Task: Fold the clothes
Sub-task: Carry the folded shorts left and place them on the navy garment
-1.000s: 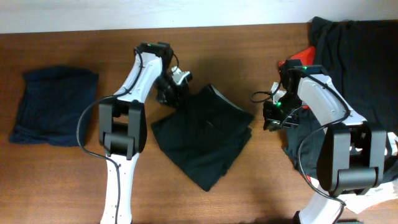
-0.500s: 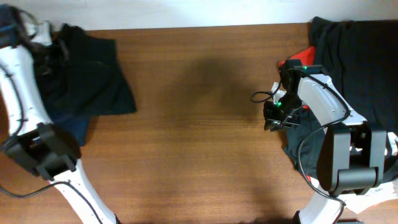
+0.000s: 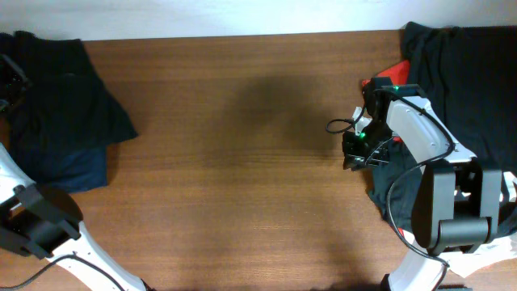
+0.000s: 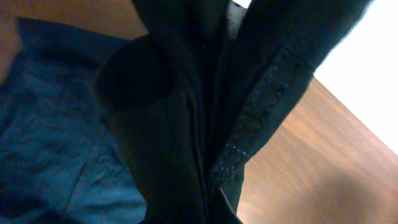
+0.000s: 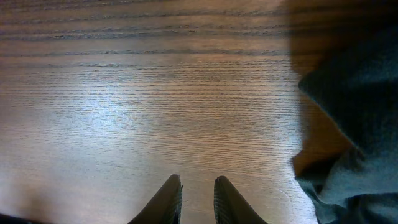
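Observation:
A black garment [image 3: 69, 89] hangs at the table's far left, held above a folded dark blue garment [image 3: 69, 166]. My left gripper [image 3: 10, 79] is at the left edge, gripping the black garment. In the left wrist view the black cloth [image 4: 186, 124] fills the middle of the frame and hides the fingers, with the blue garment [image 4: 43, 155] under it. My right gripper [image 3: 352, 159] hovers over bare wood beside the pile. Its fingers [image 5: 169, 199] stand almost together, with nothing between them.
A pile of dark clothes [image 3: 468, 73] with a red piece [image 3: 386, 74] covers the right end of the wooden table [image 3: 258, 178]. An edge of dark cloth [image 5: 354, 124] lies just right of my right gripper.
My left arm has swung the black garment from the table's middle to the far left, over the blue garment. The right arm has not moved.

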Controlling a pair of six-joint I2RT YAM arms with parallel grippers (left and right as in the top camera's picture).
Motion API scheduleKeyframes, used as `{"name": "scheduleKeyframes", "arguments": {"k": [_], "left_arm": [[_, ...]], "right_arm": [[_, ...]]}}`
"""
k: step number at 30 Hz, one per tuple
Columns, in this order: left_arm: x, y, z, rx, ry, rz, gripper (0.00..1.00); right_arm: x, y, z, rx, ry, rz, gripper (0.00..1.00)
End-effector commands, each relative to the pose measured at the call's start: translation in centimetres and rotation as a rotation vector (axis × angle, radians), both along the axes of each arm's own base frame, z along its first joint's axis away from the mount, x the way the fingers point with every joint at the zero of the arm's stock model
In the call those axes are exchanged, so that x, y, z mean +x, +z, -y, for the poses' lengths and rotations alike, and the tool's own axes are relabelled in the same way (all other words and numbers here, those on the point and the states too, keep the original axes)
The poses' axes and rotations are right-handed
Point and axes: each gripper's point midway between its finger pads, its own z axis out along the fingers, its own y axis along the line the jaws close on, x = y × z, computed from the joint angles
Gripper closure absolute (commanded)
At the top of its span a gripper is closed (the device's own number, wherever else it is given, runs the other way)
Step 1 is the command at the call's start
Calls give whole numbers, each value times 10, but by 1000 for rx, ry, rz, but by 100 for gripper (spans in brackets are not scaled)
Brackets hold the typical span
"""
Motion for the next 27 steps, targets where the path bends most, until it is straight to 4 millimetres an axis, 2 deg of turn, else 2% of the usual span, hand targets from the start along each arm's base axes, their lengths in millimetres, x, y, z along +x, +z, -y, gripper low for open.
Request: {"name": "scheduleKeyframes", "arguments": {"k": [1, 5, 9, 11, 14, 18, 19, 20, 21, 23, 25, 27], "left_arm": [[-23, 32, -26, 90, 209, -4, 100], [-38, 28, -47, 159, 279, -60, 100], [-58, 15, -60, 196, 334, -155, 100], [-74, 2, -68, 209, 379, -239, 100], [-86, -24, -77, 182, 398, -323, 100], [-110, -67, -94, 113, 435, -437, 99], [-118, -81, -98, 90, 443, -473, 85], [-126, -93, -100, 67, 451, -507, 22], [-134, -101, -101, 44, 462, -530, 1], [-139, -104, -101, -11, 492, -520, 1], [-131, -98, -95, -65, 476, -468, 1], [-120, -90, -80, -106, 429, -427, 1]], "right_arm": [[5, 8, 2, -15, 3, 32, 78], [5, 8, 2, -14, 3, 32, 78], [5, 8, 2, -15, -1, 31, 78], [5, 8, 2, -15, -1, 31, 78], [5, 8, 2, -15, -1, 31, 78], [4, 8, 2, -15, -1, 27, 78], [4, 8, 2, -15, -1, 27, 78], [4, 8, 2, -15, -1, 26, 78], [2, 8, 2, -15, 0, 22, 78], [2, 8, 2, -15, 0, 20, 78], [2, 8, 2, -15, 0, 20, 77], [2, 8, 2, -15, 0, 20, 78]]}}
